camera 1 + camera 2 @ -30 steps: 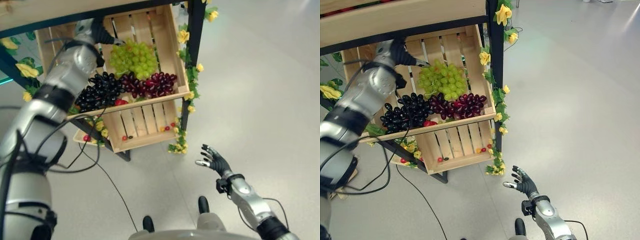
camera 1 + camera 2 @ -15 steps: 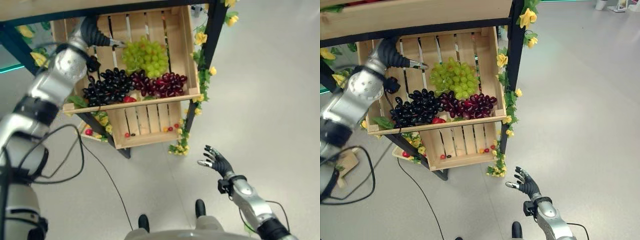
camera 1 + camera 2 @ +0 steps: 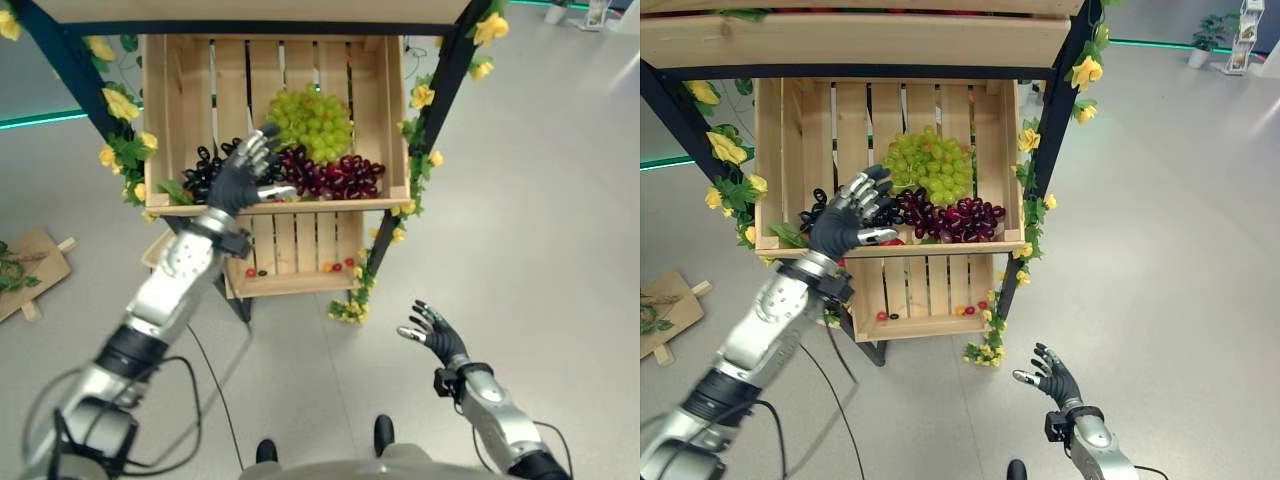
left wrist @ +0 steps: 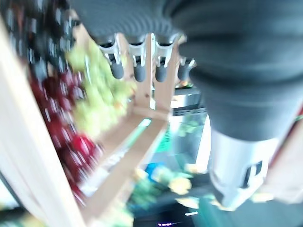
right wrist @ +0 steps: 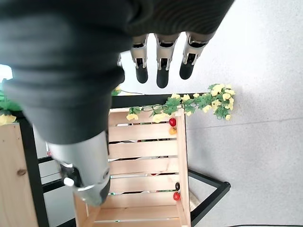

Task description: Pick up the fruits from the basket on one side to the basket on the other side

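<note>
Left hand (image 3: 240, 180), fingers spread and empty, hovers over dark grapes (image 3: 203, 171); no fruit lifted from crate (image 3: 180, 100) yet.

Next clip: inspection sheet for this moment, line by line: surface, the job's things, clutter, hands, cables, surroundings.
Surface: upper wooden crate tilted on a black-framed stand; lower crate beneath it.
Job's things: green grapes, red grapes and black grapes in the upper crate; small loose fruits in the lower crate.
Clutter: wooden board on the floor.
Hands: left hand open, fingers spread over the black grapes, holding nothing; right hand open, high over the floor.
Cables: black cables along both arms, hanging loose at the left arm.
Surroundings: yellow flower garlands on the frame posts; grey floor.
</note>
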Tool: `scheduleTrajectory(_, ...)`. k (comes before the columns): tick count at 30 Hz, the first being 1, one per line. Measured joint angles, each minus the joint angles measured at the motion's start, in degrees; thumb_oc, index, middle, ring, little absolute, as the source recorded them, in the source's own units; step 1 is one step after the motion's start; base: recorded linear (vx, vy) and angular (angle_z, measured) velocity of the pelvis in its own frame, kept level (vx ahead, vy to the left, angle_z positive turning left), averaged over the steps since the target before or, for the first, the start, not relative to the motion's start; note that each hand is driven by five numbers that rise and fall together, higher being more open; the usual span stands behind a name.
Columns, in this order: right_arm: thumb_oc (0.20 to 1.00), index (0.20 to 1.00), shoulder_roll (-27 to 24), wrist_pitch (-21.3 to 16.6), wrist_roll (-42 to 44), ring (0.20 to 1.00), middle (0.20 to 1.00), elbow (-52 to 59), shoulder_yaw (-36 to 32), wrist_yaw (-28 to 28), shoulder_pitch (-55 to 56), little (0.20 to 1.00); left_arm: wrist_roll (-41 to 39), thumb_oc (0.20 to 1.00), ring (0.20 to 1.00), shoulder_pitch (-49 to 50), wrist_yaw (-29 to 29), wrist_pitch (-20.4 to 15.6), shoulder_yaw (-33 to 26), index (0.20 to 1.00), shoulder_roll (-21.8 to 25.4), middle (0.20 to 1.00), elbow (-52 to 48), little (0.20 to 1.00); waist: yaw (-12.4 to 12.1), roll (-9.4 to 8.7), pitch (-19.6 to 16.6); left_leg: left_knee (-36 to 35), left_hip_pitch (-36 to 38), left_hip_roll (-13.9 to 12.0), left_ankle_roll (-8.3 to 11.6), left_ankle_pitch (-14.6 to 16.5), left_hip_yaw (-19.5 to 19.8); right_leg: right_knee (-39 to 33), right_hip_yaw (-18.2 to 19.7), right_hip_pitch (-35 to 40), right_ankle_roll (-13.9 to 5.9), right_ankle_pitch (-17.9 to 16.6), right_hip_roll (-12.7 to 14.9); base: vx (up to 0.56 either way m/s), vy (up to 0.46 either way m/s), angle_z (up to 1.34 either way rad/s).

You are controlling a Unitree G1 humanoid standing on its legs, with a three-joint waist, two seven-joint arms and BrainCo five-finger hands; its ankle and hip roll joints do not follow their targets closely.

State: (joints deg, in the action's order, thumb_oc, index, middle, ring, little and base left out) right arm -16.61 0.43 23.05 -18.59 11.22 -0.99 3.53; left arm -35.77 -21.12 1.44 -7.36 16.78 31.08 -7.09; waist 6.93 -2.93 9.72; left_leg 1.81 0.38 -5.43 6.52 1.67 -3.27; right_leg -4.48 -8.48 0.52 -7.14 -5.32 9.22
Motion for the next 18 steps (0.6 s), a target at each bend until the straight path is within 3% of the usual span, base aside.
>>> scheduleTrajectory(6, 1.0, 1.0, 0.2, 0.4, -1.1, 1.0, 1.0, 1.2, -2.7, 0.0, 2.0, 1.0, -1.1, 1.0, 1.0, 3.1, 3.8, 2.1, 0.7, 1.0, -6.3, 1.0, -2.1, 1.0, 0.2, -0.39, 0.0, 1.3, -0.7, 0.0, -0.15, 0.3, -1.1, 1.3, 1.6, -1.5, 0.02, -0.1, 0.1, -0.03, 0.083, -0.09)
scheduleTrajectory(10, 1.0, 1.0, 1.0, 0.4, -1.1, 1.0, 1.0, 2.9, -5.1, 0.2, 4.1, 1.0, -1.5, 1.0, 1.0, 5.6, 6.3, 4.8, 5.7, 1.0, -7.8, 1.0, -2.0, 1.0, 1.5, -1.73, 0.1, 3.3, -3.2, 0.3, -0.48, 0.9, -1.6, 2.5, 2.8, -4.3, -0.06, -0.4, 0.3, -0.06, 0.101, -0.13)
scheduleTrajectory(13, 1.0, 1.0, 2.9, -0.1, -1.2, 1.0, 1.0, 4.1, -7.7, 0.7, 5.2, 1.0, -1.4, 1.0, 1.0, 5.7, 6.9, 5.9, 8.8, 1.0, -8.0, 1.0, -0.2, 1.0, 3.5, -2.42, 0.1, 5.2, -4.4, 0.8, -0.99, 1.8, -3.8, 3.2, 5.0, -6.6, -0.51, -1.2, 0.6, -0.12, 0.086, -0.44)
scheduleTrajectory(15, 1.0, 1.0, 3.2, -0.3, -1.2, 1.0, 1.0, 5.2, -8.1, 1.3, 4.7, 1.0, -1.2, 1.0, 1.0, 5.5, 7.2, 5.9, 9.0, 1.0, -7.5, 1.0, 0.2, 1.0, 4.2, -2.97, 0.5, 7.7, -4.8, 0.9, -1.5, 3.6, -7.4, 3.5, 5.7, -9.2, -0.65, -3.8, 0.6, -0.14, 0.081, -1.24)
scheduleTrajectory(16, 1.0, 1.0, 4.0, -0.6, -1.7, 1.0, 1.0, 5.0, -8.2, 1.7, 2.8, 1.0, -1.1, 1.0, 1.0, 5.5, 7.0, 5.7, 8.4, 1.0, -6.3, 1.0, 0.6, 1.0, 2.9, -3.12, 0.9, 10.0, -5.2, -0.6, -2.19, 5.9, -11.0, 2.8, 3.3, -11.7, -1.66, -5.3, 0.6, -0.09, 0.08, -1.56)
scheduleTrajectory(17, 1.0, 1.0, 4.2, -0.8, -1.8, 1.0, 1.0, 4.9, -8.4, 1.9, 1.9, 1.0, -1.1, 1.0, 1.0, 5.5, 7.0, 5.7, 8.4, 1.0, -5.9, 1.0, 1.2, 1.0, 3.4, -3.39, 1.2, 10.4, -4.6, -0.7, -2.29, 6.1, -12.9, 2.0, 1.1, -11.7, -0.46, -3.9, 1.3, -0.16, 0.184, -1.78)
scheduleTrajectory(18, 1.0, 1.0, 4.0, -1.4, -2.3, 1.0, 1.0, 5.0, -9.5, 2.8, 1.8, 1.0, -1.0, 1.0, 1.0, 5.1, 6.6, 5.8, 8.4, 1.0, -6.8, 1.0, 3.0, 1.0, 3.1, -0.91, 2.7, 11.7, -4.5, -3.8, -2.62, 6.6, -16.5, 5.8, -9.7, -12.8, 3.03, 1.6, 3.0, -0.07, 0.105, -1.16)
